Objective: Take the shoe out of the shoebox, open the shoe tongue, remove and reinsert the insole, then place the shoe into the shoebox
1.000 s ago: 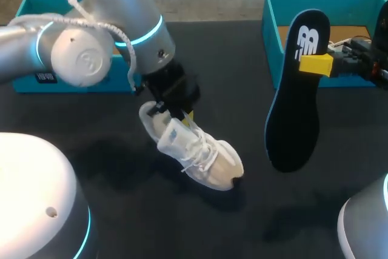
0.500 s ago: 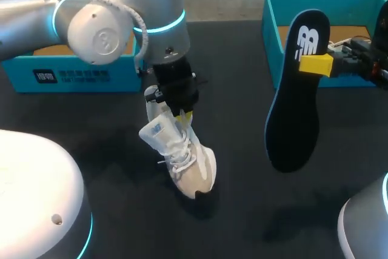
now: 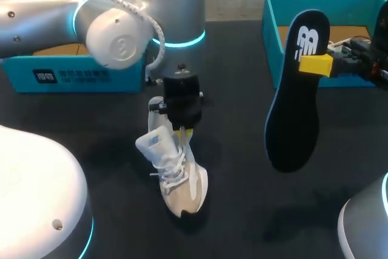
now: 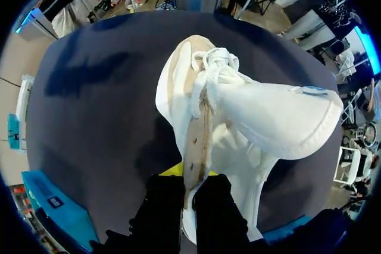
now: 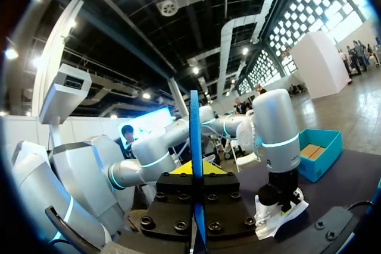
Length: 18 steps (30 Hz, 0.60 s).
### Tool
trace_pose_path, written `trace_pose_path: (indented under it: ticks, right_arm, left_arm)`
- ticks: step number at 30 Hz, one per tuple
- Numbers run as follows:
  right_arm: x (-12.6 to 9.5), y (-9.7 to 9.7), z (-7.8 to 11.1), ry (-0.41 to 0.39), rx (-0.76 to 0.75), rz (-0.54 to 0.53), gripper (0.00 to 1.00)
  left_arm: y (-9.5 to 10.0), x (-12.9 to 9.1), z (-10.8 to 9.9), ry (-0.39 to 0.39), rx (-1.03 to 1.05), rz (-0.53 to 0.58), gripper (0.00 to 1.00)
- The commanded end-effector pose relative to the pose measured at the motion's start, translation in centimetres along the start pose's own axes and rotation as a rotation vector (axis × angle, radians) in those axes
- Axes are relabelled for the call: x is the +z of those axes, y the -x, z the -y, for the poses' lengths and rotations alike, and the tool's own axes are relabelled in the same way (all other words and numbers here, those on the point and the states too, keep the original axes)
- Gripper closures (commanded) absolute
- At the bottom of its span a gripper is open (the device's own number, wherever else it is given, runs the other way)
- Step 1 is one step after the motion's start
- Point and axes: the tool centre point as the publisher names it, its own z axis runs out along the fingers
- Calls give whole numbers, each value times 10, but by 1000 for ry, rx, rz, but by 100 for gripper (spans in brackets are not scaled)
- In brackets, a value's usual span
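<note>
White sneaker [image 3: 173,171] over mid-table [image 3: 242,59], toe down, heel collar clamped in left gripper [image 3: 183,130]. Dark insole [image 3: 294,119] pinched by right gripper [image 3: 315,65], hanging lengthwise, well apart rightward; long axes near parallel.

Black table [image 3: 242,210]: shoe [image 3: 177,177] toe-down mid-table; left shoebox [image 3: 91,78], right shoebox [image 3: 273,28] at far edge.

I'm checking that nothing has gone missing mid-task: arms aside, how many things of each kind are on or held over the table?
shoe: 1
insole: 1
teal boxes: 2, one at the left, one at the right
Total: 4
</note>
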Motion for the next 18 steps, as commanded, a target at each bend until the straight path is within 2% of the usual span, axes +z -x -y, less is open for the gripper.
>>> trace_pose_path:
  ticks: [1,11,18]
  right_arm:
    - [-3,-9,6,10,-1,466,100]
    - [-3,-9,6,10,-1,466,100]
    - [-3,-9,6,10,-1,466,100]
  left_arm:
    - [2,6,9,11,17,-18,100]
    - [5,19,29,14,91,-65,100]
    - [9,24,30,26,120,-85,100]
